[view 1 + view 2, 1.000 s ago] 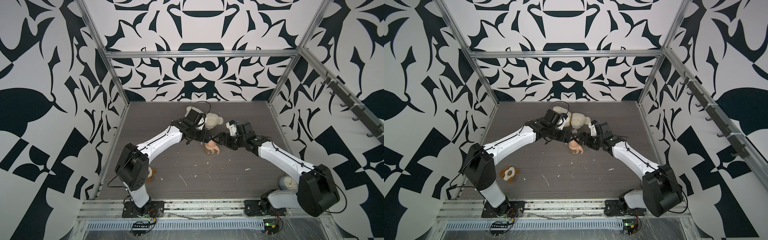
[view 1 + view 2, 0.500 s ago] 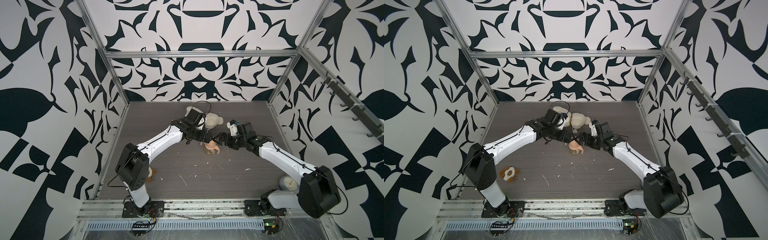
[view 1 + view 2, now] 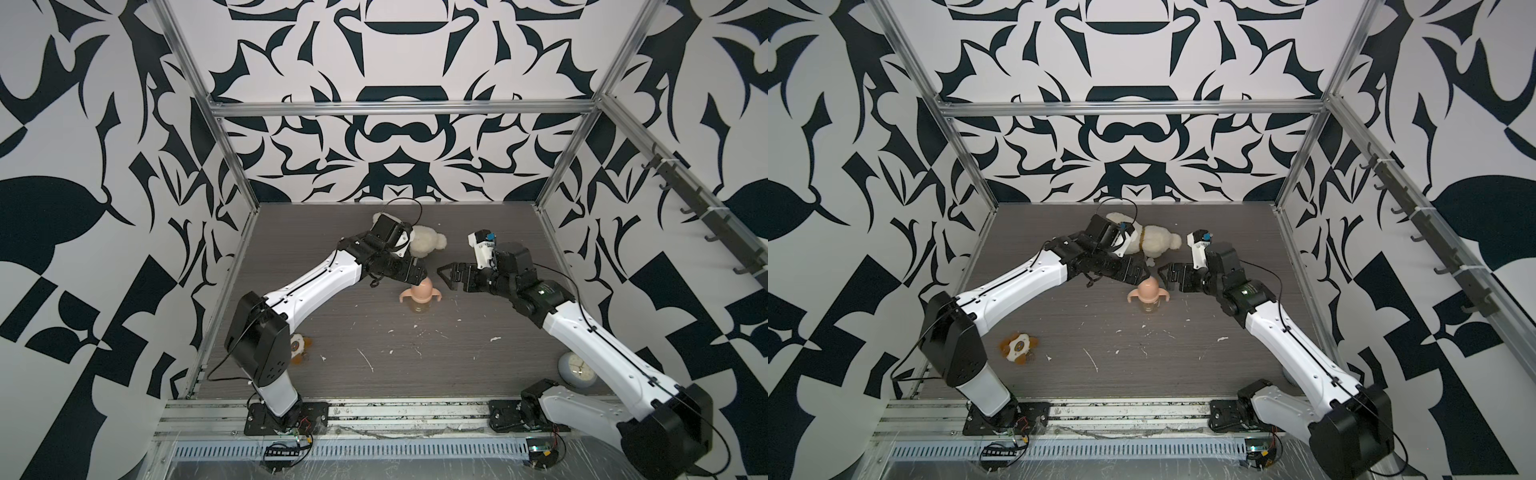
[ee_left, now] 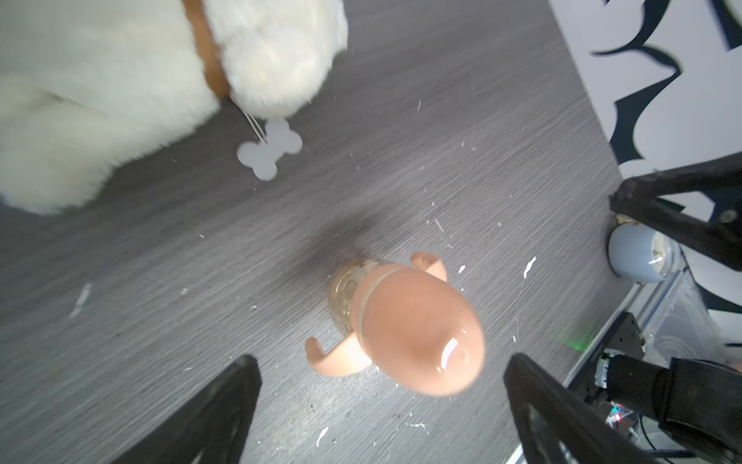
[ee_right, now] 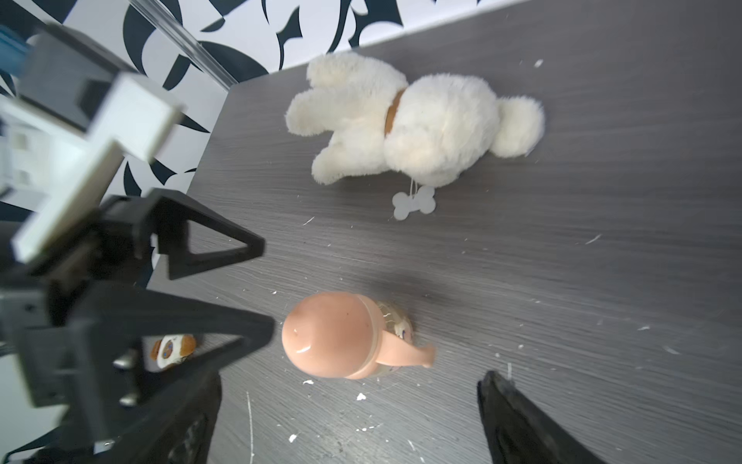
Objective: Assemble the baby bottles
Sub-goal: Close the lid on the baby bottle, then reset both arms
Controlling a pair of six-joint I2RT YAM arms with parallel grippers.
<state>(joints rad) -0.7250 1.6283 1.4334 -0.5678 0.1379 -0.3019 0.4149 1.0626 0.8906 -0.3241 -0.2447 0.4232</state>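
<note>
A dark grey wood-grain table (image 3: pixel 415 374) sits inside a black-and-white patterned enclosure. Two white and black robot arms rise from its near edge and lean inward, so that their wrists almost meet near the middle.

The left arm (image 3: pixel 311 286) stretches forward and bends down at the wrist. The left gripper (image 4: pixel 383 361) hovers just above the bottle, jaws spread wide and holding nothing. The right arm (image 3: pixel 590 336) reaches in from the other side, its forearm low. The right gripper (image 3: pixel 444 278) points sideways at the bottle from just beside it, jaws also fully apart and empty.

A cream plush dog (image 5: pixel 421 128) lies on its side towards the back of the table, partly hidden by the left wrist in both top views.

The baby bottle (image 4: pixel 343 293) stands upright near the table's centre, in front of the dog (its amber body barely shows). It wears a peach-pink dome cap (image 3: pixel 420 290) and a handled ring (image 3: pixel 405 295).

A pale blue-grey round object (image 3: pixel 575 370) sits by the right arm's base. A small orange-white toy (image 3: pixel 1017 347) lies near the left arm's base. A white bone-shaped tag (image 5: pixel 413 205) hangs from the dog's collar.
</note>
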